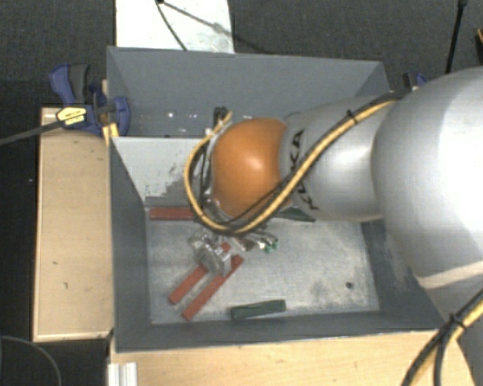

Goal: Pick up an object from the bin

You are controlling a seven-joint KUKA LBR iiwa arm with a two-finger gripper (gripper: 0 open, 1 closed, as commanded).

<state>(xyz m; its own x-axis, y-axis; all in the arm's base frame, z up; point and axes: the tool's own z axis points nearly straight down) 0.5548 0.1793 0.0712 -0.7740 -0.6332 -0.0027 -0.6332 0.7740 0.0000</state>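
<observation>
Grey bin point(129, 240), near to far: dark green bar point(258, 309) by the front wall; two red-brown sticks point(187, 286) side by side, my end effector point(214, 254) over their upper ends (released or clenched, I cannot tell); third stick point(171, 213) beyond.

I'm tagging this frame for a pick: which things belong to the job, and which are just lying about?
In the job: claw, over the red pair of sticks mid-bin; bin.
Lying about: back stick, red, near the left wall; green stick at the front.
</observation>
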